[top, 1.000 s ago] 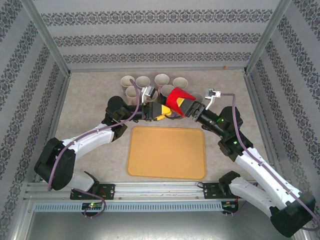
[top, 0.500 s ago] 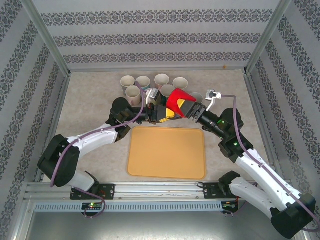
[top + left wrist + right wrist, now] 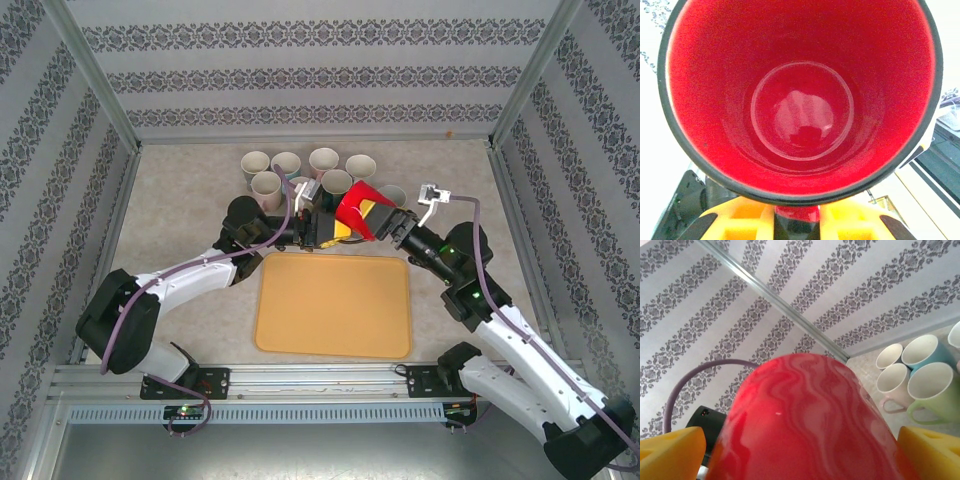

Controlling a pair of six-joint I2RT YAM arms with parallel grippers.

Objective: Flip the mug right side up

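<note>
Your red mug point(image 3: 353, 203) hangs above the table point(image 3: 180, 225) on its side, mouth facing the left hand point(image 3: 335, 230), which is clamped on it near the rim. The right hand point(image 3: 378, 215) straddles its body, spread wide, gripping nothing.

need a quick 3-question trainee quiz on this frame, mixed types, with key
1. True or false: the red mug stands on the orange tray.
2. Whose fingers are shut on the mug? A) left gripper B) right gripper C) both
3. What stands at the back of the table?
Key: 1 false, it is held beyond the tray; 2 A, the right fingers stand open beside it; 3 a cluster of pastel cups.
</note>
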